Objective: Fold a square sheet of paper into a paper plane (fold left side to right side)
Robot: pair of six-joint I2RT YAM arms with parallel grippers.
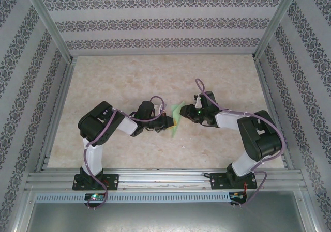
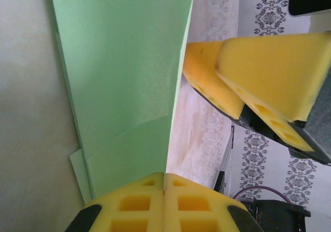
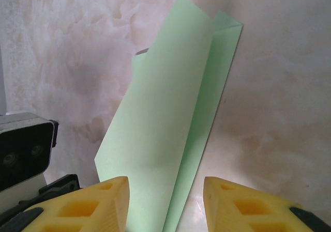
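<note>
Green folded paper (image 1: 177, 117), marbled table (image 1: 129, 82) around

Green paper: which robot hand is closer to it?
Left. The left gripper is pinched shut on an edge of the green paper. The right gripper is open, one finger on each side of it, not touching.

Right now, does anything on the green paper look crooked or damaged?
Slightly crooked. The folded paper, pinched in the shut left tool, has layers that do not line up: a lower layer sticks out along one edge near that tool. No tear shows.
</note>
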